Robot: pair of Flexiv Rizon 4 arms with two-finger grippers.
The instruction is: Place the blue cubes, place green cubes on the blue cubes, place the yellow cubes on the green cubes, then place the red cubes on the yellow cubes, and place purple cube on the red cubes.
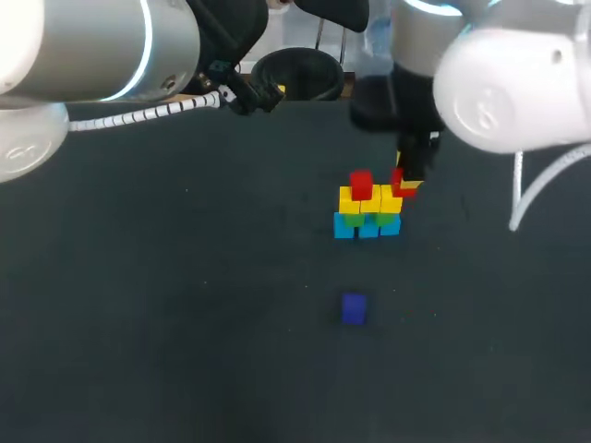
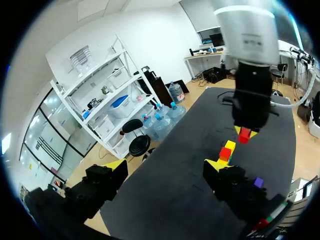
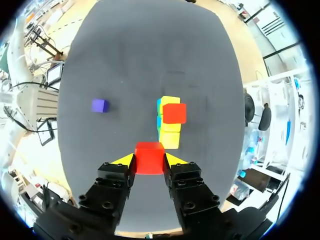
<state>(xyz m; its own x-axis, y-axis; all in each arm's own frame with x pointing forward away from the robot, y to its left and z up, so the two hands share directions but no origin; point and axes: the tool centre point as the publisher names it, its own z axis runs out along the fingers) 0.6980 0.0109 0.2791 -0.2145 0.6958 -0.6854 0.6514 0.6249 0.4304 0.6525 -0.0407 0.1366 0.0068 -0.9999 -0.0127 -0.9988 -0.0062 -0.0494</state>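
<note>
Dark table [image 1: 185, 323], one build near its middle. The right arm [image 1: 508, 83] comes in from its side and hangs near the build. The left arm [image 1: 92, 46] is parked at the far edge, well apart from everything, probably so it is out of the way.

The left claw [image 2: 165, 163] is spread wide with nothing between its fingers. The whole build lies far ahead of it.

The stack [image 1: 367, 208] sits just below and ahead of the right claw [image 3: 149, 160]. The blue cubes [image 1: 367, 228] are on the table as the base. The green cubes [image 1: 351, 220] are on those, and the yellow cubes [image 1: 369, 199] form a row on top. The order matches the task, each layer resting on the one below.

The placed red cube [image 3: 174, 113] sits on the yellow row at the end farther from the right claw. That leaves the near end bare.

The held red cube [image 3: 149, 152] is pinched between the right claw's two yellow tips, one on each side face. Its underside is free so it can go down flat. It is still higher than the yellow row and off beyond its near end. It does not touch yet.

The purple cube [image 1: 354, 308] is alone on the table, off to the side of the right claw and apart from the stack. It looks like the cap, waiting for both reds.

My read: the red layer is half done and the second red is about to seat. The risk is nudging the first red or the yellows while lowering.
</note>
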